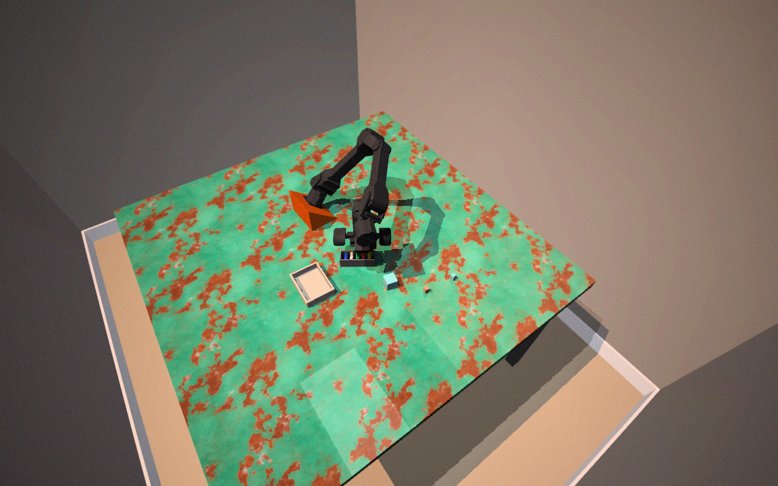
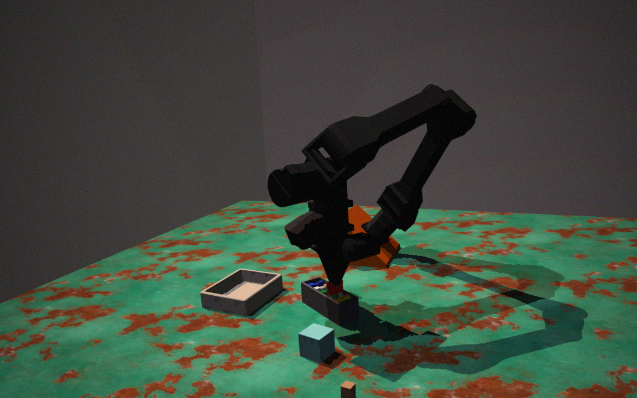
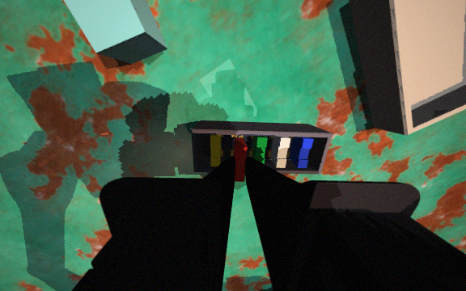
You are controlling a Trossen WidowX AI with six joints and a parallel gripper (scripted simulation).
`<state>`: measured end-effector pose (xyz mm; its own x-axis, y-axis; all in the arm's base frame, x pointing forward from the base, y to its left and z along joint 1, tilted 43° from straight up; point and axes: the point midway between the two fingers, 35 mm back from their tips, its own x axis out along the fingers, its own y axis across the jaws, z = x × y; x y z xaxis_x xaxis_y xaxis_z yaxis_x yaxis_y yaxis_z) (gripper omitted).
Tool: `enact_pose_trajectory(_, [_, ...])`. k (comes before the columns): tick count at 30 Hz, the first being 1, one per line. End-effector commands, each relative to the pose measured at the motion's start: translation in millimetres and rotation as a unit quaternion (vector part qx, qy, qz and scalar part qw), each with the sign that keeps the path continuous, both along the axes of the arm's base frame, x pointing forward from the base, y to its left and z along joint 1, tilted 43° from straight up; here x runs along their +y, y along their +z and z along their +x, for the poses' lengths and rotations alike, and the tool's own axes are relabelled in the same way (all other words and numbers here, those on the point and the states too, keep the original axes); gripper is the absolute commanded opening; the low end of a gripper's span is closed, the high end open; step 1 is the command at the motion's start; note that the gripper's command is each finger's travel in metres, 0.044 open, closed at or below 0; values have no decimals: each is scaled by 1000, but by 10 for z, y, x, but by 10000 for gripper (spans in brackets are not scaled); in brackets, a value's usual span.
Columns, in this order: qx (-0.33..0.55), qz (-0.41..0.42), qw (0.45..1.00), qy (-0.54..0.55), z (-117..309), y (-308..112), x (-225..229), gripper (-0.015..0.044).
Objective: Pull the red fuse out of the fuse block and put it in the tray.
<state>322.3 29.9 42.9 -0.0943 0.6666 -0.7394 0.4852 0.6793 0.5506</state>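
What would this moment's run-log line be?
slim red fuse: gripped between black fingers | shallow beige rectangular tray: empty | release: pending

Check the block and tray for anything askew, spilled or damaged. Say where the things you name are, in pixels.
Nothing looks wrong. The red fuse (image 2: pixel 334 288) (image 3: pixel 239 163) stands above the others in the block (image 2: pixel 329 305) (image 3: pixel 261 127), but the gripper (image 2: pixel 335 283) (image 3: pixel 239 162) is shut on it. The tray (image 1: pixel 326 295) (image 2: pixel 224 305) (image 3: pixel 399 81) is upright and empty; no damage shows.

tray (image 3: pixel 399 81) cropped in wrist view, pale blue cube (image 3: pixel 112 24) cropped too
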Motion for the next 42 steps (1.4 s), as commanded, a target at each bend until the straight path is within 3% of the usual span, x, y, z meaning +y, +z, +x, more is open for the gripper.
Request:
enact_pose_trajectory(1, [-3, -2, 1000, 1, 11, 23, -29, 0])
enact_pose_trajectory(42, [-2, -2, 1000, 0, 36, 275, -256, 0])
